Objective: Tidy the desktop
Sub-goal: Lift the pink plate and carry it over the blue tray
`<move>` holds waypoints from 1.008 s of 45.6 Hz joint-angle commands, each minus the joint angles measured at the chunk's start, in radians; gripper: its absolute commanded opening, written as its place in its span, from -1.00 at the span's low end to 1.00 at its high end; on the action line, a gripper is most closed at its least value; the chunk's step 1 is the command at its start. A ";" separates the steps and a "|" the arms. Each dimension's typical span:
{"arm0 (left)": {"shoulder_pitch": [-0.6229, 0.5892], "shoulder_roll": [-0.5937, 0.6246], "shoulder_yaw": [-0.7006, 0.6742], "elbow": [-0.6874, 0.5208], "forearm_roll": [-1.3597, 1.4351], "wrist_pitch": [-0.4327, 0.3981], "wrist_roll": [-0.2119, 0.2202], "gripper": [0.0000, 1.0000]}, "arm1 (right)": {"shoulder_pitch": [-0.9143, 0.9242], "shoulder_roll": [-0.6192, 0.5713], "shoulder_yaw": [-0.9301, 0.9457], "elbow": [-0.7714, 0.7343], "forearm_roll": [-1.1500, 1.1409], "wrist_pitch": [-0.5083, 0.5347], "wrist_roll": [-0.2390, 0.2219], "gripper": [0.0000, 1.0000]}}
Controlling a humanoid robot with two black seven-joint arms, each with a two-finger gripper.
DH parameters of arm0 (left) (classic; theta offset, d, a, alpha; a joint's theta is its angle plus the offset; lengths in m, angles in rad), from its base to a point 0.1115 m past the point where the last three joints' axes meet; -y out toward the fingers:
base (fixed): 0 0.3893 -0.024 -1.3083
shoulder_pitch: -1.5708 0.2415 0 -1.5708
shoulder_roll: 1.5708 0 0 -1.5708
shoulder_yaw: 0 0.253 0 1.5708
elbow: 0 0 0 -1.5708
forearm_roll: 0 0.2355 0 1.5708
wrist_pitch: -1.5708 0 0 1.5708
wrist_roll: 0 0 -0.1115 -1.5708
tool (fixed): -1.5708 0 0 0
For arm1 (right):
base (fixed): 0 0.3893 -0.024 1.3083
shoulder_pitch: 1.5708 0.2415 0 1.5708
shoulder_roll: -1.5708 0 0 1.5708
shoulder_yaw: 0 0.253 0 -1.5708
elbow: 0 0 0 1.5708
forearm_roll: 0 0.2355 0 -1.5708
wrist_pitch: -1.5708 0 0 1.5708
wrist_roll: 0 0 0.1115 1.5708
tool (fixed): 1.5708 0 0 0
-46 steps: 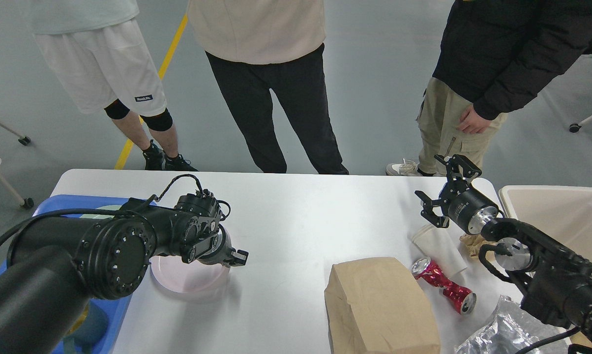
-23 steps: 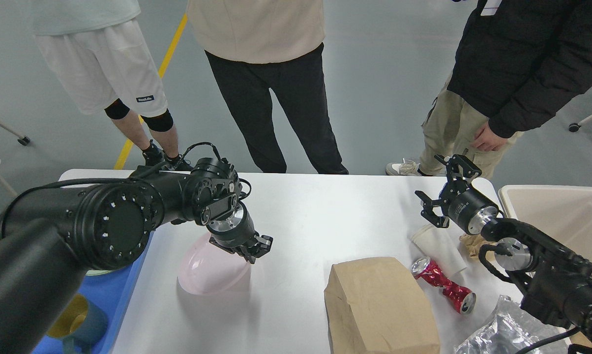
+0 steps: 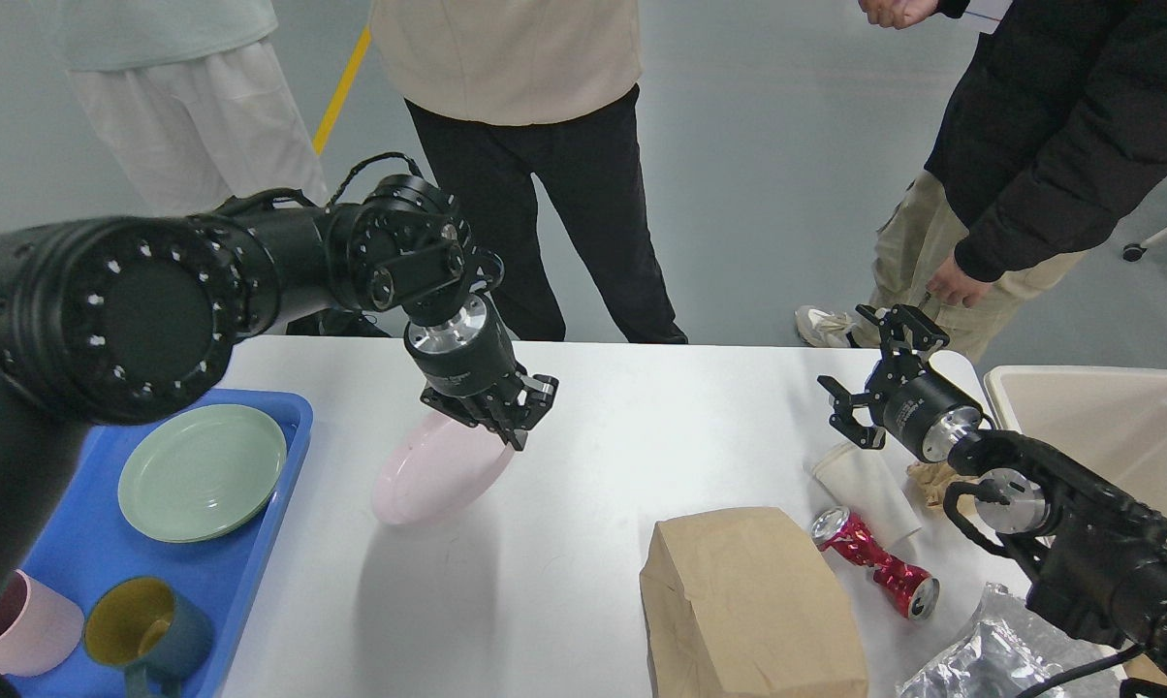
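Head view: my left gripper (image 3: 514, 419) holds a pale pink round plastic plate (image 3: 441, 469) by its rim, fingers clenched on the edge nearest the brown bag, the plate tilted and lifted clear of the large white rounded-corner bench (image 3: 642, 427), its shadow falling on the bare surface below. The bench fills the lower half of the frame, in front of three standing onlookers.

Left of the plate sits a blue plastic tray (image 3: 288, 427) holding a round green plate (image 3: 202, 472), a pink cup (image 3: 21, 635) and a dark teal mug with a yellow inside (image 3: 147, 625). Right of the plate lie a brown paper bag (image 3: 753, 606), a crushed red drink can (image 3: 874, 562), a white paper cup on its side (image 3: 865, 490) and crinkled silver foil wrapping (image 3: 991, 659); beyond those stands a beige rectangular bin (image 3: 1107, 427).

My right gripper (image 3: 879, 378) hangs above the paper cup, fingers released and holding nothing.

The risk, as I judge it, is the grip: a thin rim pinch on a smooth, tilted plate could let it pivot or slip free and drop to the bench if the arm swings quickly toward the tray. Lowering it at this angle could also knock its hanging edge against the tray wall or the green plate.
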 commanded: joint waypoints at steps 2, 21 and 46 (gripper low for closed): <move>-0.091 0.074 0.037 -0.094 0.000 0.000 -0.002 -1.00 | 0.000 0.000 0.000 0.000 0.000 0.000 0.000 1.00; -0.075 0.305 0.242 -0.081 0.014 0.000 0.003 -1.00 | 0.000 0.000 0.000 0.000 0.000 0.000 0.000 1.00; 0.188 0.342 0.245 0.134 0.021 0.193 0.011 -0.99 | 0.000 0.000 0.000 0.000 0.000 0.000 0.000 1.00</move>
